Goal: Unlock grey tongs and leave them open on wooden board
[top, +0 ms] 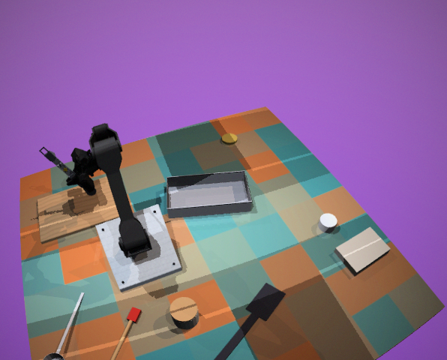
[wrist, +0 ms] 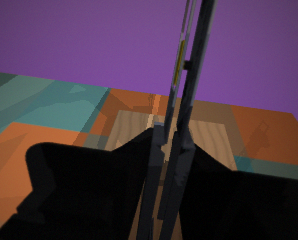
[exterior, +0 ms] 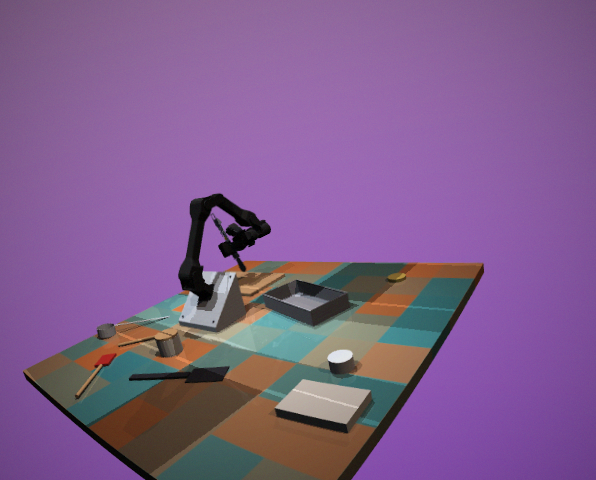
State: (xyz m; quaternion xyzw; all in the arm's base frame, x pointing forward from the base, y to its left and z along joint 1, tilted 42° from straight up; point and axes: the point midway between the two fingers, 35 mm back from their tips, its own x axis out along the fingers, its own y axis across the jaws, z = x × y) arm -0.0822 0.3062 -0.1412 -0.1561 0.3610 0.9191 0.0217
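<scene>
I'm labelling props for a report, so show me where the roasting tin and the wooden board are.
Roasting tin [top: 209,211] [exterior: 332,310]: top and exterior views, on its outer side wall.
Wooden board [top: 57,228] [exterior: 259,283]: top and exterior views, on its bare upper face.
</scene>
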